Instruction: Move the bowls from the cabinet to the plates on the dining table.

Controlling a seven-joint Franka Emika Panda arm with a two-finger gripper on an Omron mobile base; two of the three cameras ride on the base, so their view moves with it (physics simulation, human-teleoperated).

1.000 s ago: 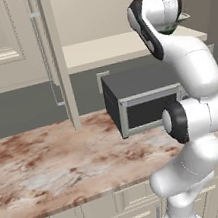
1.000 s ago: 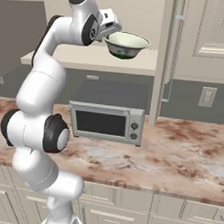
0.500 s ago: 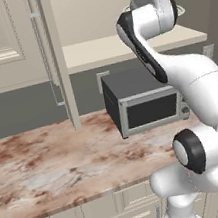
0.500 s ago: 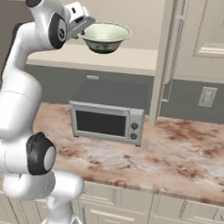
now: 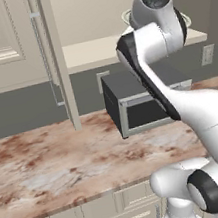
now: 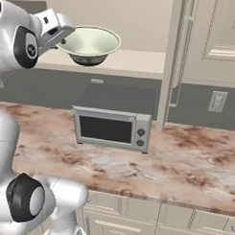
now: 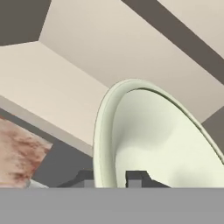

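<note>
Carrying the cream-green bowl (image 6: 88,44), rim pinched in the nearly closed hand (image 6: 63,37), clear of the cabinet shelf (image 6: 135,62); plate placement remaining.

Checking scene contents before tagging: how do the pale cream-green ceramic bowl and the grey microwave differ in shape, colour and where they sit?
The pale cream-green ceramic bowl is round with a flared rim; the grey microwave is a box with a dark door. The bowl is held by its rim in the tool, clear of the pale cabinet shelf; the microwave stands on the pinkish-brown marbled counter. The bowl is pale, the microwave darker.
</note>
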